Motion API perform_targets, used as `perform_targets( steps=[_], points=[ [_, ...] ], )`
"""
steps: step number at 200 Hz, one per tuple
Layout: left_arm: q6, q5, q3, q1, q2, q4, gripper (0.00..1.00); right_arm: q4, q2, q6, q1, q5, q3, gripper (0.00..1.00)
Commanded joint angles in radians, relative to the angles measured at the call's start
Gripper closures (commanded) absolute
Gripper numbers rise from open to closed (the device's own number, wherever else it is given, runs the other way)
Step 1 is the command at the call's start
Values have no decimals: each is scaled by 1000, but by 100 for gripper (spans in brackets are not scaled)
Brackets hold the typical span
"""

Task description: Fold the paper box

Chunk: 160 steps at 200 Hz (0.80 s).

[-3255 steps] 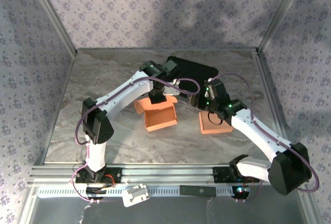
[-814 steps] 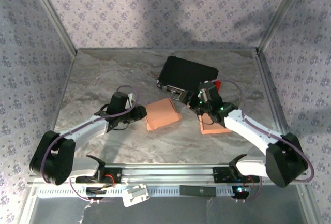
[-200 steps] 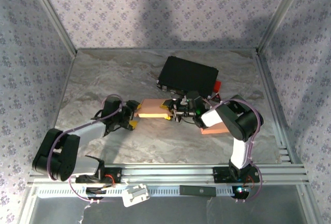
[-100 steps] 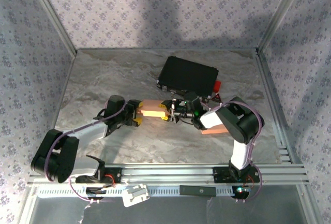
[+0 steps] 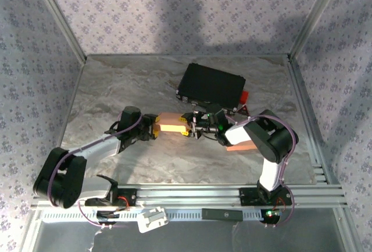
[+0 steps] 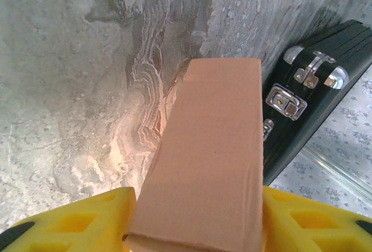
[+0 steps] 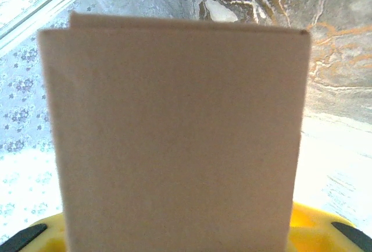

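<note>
On the marble-patterned bench [image 5: 116, 83], a black latched case [image 5: 210, 83] lies toward the far side. Just in front of it is the folded orange paper box [image 5: 171, 123], closed up and held end to end between both arms. Another orange cardboard piece [image 5: 244, 145] lies under the right arm. The left claw [image 5: 157, 127] is partly open, yellow pads against the box's sides. The right claw [image 5: 186, 127], partly open too, grips the opposite end.
</note>
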Motion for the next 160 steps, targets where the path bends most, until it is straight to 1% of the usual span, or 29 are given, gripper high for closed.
perform_targets(
  steps=[1,31,61,96,111,131,150,160],
  points=[
    [-25,-36,46,-9,-42,-88,47,-156,-6,20,8,28,-10,53],
    [-19,-41,83,-11,-52,-150,51,-179,-19,1,8,25,-2,50],
    [-14,-34,100,-18,-32,-161,53,-184,-25,1,10,33,-5,56],
    [-17,-31,104,-24,-18,-159,54,-181,-24,9,9,35,-4,56],
    [-22,-37,108,-24,-24,-175,57,-186,-28,7,9,31,-1,51],
    [-25,-57,117,-24,-48,-225,60,-238,-67,-31,1,44,-3,40],
    [-29,-77,131,-24,-77,-299,60,-397,-164,-155,-18,79,18,31],
    [-30,-88,142,-24,-95,-349,61,-538,-232,-254,-30,104,46,29]
  ],
)
